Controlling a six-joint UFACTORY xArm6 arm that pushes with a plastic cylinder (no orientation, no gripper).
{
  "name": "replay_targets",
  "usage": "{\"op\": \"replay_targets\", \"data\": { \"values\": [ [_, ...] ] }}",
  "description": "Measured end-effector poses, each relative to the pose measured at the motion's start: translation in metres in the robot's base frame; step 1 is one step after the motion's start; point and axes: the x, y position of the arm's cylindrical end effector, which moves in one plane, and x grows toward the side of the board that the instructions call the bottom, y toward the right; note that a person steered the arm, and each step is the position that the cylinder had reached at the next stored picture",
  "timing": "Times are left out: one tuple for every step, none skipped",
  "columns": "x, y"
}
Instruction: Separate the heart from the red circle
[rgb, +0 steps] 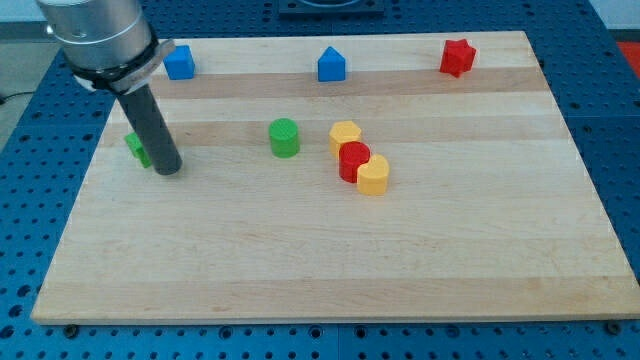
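A red circle block (353, 160) sits a little right of the board's middle. A yellow block (345, 135) touches it on its upper left and a second yellow block (374, 175) touches it on its lower right; which of the two is the heart I cannot tell for sure. My tip (168, 170) is at the view's left, far left of this cluster. It stands right beside a green block (136, 147) that the rod partly hides.
A green circle block (284, 137) stands left of the cluster. Along the top edge are a blue block (179, 62) at the left, a blue house-shaped block (331, 65) in the middle and a red star block (457, 57) at the right.
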Motion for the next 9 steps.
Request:
{"op": "replay_targets", "data": {
  "values": [
    [0.005, 0.056],
    [0.005, 0.116],
    [0.002, 0.144],
    [-0.004, 0.163],
    [0.004, 0.184],
    [0.014, 0.203],
    [0.015, 0.210],
    [0.025, 0.204],
    [0.042, 0.200]
  ]
}}
